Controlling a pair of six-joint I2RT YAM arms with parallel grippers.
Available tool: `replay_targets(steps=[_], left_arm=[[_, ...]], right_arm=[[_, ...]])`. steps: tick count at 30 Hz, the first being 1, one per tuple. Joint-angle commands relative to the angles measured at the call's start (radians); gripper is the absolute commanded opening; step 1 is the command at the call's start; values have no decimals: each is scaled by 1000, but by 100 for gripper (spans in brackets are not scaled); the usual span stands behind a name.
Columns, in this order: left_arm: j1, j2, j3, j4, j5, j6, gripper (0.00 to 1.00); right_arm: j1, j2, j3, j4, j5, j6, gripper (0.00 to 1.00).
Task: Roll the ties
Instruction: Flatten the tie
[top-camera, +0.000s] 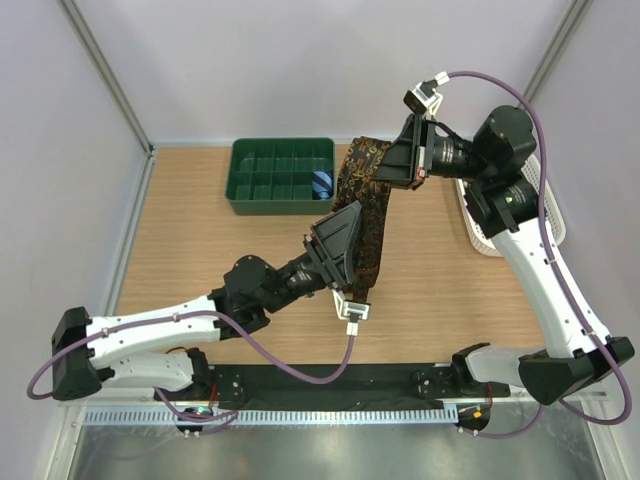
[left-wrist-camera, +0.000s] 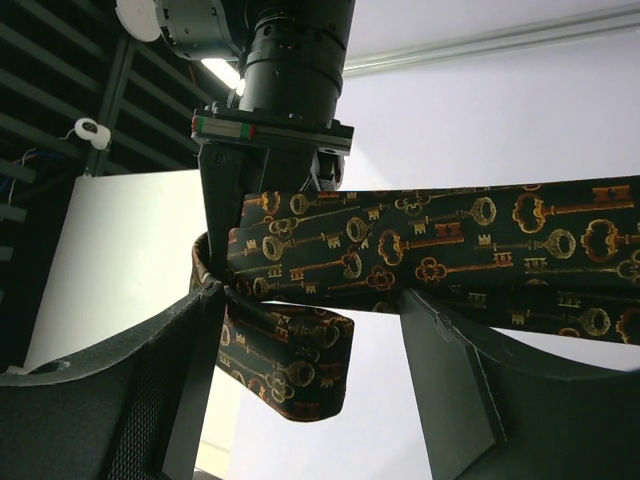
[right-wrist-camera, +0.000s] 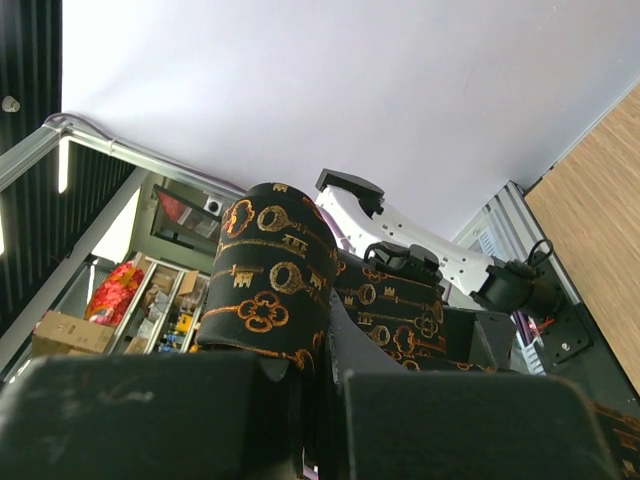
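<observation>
Right claw (right-wrist-camera: 318, 352) — clenched on the tie (top-camera: 372, 238) near one end, fabric lapped over it, lifted above the counter (top-camera: 200, 260). Left claw (left-wrist-camera: 315, 305): released, jaws wide, the band crossing their gap. Tie: black with gold-orange key print, slung between both claws over mid-counter. Judged light, limp, rather slick — best pinched flat across its width beside the folded end, so a roll starts tight.

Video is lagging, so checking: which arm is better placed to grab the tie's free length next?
Left. The left gripper is open with the tie running between its fingers. The right gripper is shut on the tie's folded end, holding it up.
</observation>
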Motion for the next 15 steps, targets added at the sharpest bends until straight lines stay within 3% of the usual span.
replay_targets(steps=[1, 6, 8, 15], left_arm=[[-2, 19, 55, 89, -21, 46, 74], [7, 8, 72, 70, -25, 36, 67], [18, -7, 76, 38, -22, 22, 60], [58, -23, 90, 15, 1, -4, 61]], right_arm=[[1, -40, 7, 51, -17, 31, 1], [-1, -43, 0, 53, -21, 31, 1], [1, -45, -7, 51, -24, 31, 1], [1, -45, -25, 99, -23, 39, 1]])
